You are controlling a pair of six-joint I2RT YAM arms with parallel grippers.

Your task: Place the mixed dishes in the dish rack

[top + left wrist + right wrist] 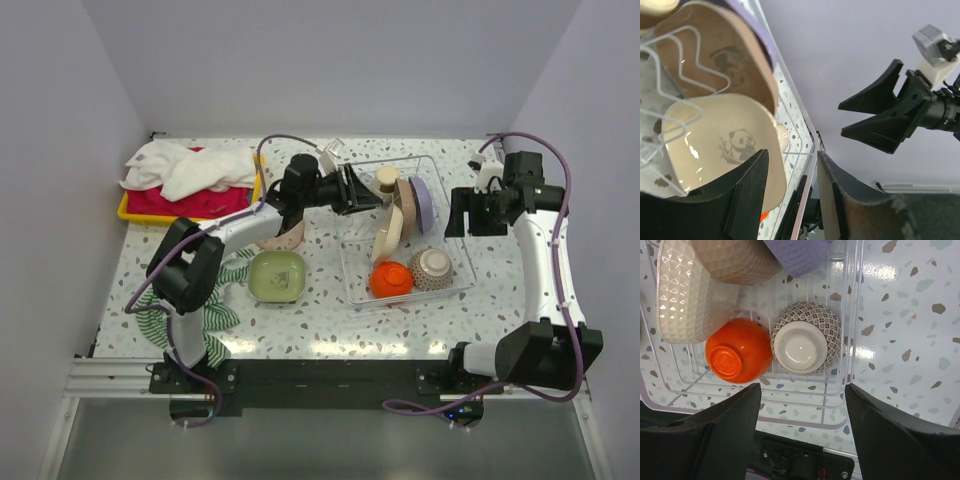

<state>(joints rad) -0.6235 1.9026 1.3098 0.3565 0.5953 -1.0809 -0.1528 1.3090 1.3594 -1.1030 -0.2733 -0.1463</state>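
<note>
White-wire dish rack with clear tray base (448,185) sits right of centre, the left arm reaching over it.

Loaded on edge in the dividers:
- cream rounded-square plate with panda print (715,145)
- tan rounded-square plate (715,60)
- lilac square plate (422,200)

Mouth-down at the rack's near end: glossy orange bowl (737,350) and grey-patterned white bowl (805,337).

Not yet loaded: pale green rounded-square plate (278,276), on the table left of the rack.

Left gripper (790,195): jaws spread, nothing pinched. One finger lies just beside the cream plate's edge, with the rack's clear rim across the gap.

Right gripper (802,390): jaws spread wide and empty, hanging over the table just right of the rack.

Likely risks:
- A sideways pull-out by the left arm could nudge the cream plate and tip it.
- A finger could snag the rim and drag the rack.
</note>
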